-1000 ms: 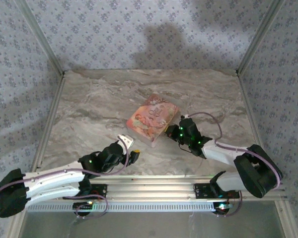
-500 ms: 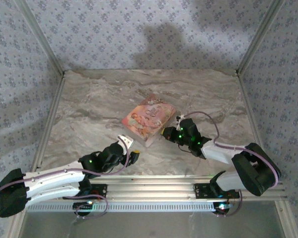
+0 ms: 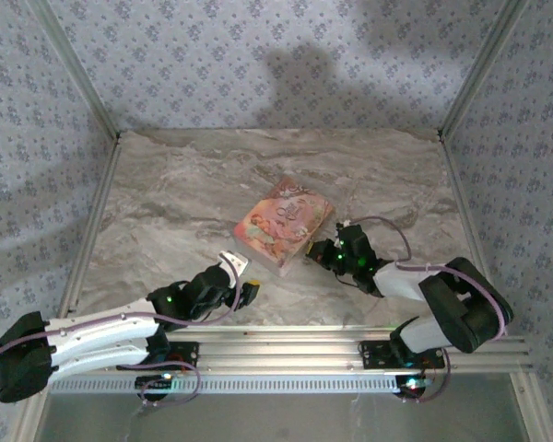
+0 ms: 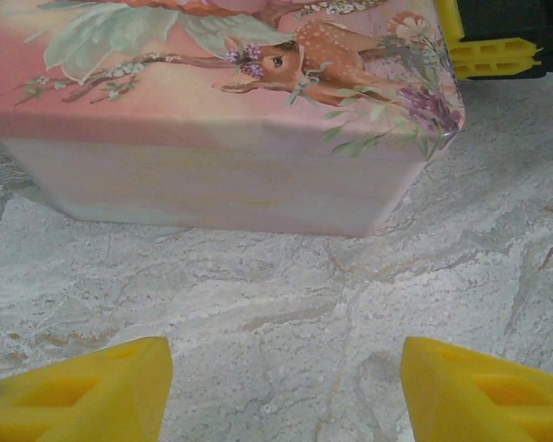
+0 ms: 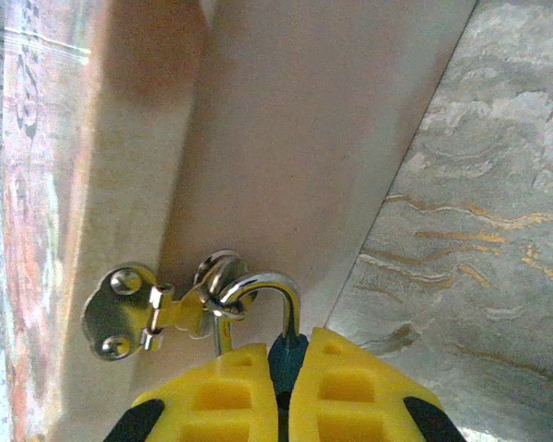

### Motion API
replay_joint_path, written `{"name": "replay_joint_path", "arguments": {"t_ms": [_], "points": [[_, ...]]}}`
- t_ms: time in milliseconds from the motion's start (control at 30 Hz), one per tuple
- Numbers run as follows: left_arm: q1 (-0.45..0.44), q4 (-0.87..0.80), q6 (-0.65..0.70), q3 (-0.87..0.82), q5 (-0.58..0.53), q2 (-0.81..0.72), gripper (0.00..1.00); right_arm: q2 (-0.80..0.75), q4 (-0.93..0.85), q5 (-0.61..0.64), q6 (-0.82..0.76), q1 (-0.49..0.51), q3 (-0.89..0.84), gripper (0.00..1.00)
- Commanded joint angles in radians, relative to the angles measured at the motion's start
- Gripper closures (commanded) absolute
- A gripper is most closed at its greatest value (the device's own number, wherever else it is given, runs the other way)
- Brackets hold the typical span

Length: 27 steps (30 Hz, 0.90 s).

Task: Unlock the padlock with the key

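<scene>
The right jaws are pinching shut on the padlock [image 5: 279,357], a sliver of blue body showing between them, its shiny shackle hooking through the hasp [image 5: 129,313] on the pink box [image 3: 284,224], which is lying around the middle of the bench. The box is sliding back rightward after a leftward nudge, so the grip is probably dragging it. The left jaws are standing open and empty, facing the box's side.

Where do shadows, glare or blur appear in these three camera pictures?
Top external view: a broad dark shadow lies on the patterned back wall. Left wrist view: the yellow fingertips of the left gripper look soft; the flat pink picture-printed box looks sharper. Right wrist view: bright glints on the small blue padlock's metal loop and the silver metal hasp.
</scene>
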Motion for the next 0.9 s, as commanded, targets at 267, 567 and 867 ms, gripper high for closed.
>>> {"name": "replay_joint_path", "arguments": {"t_ms": [267,567,867], "points": [[0.007,-0.007,-0.008,0.035,-0.004,-0.012,0.33,-0.190,-0.234,0.178,-0.024,0.024,0.115,1.00],[0.007,-0.020,-0.005,0.043,-0.002,-0.012,0.33,-0.094,-0.323,0.175,0.039,0.003,0.130,1.00],[0.007,-0.051,-0.005,0.043,-0.013,-0.046,0.33,-0.080,-0.371,0.154,-0.035,-0.036,0.179,1.00]]}}
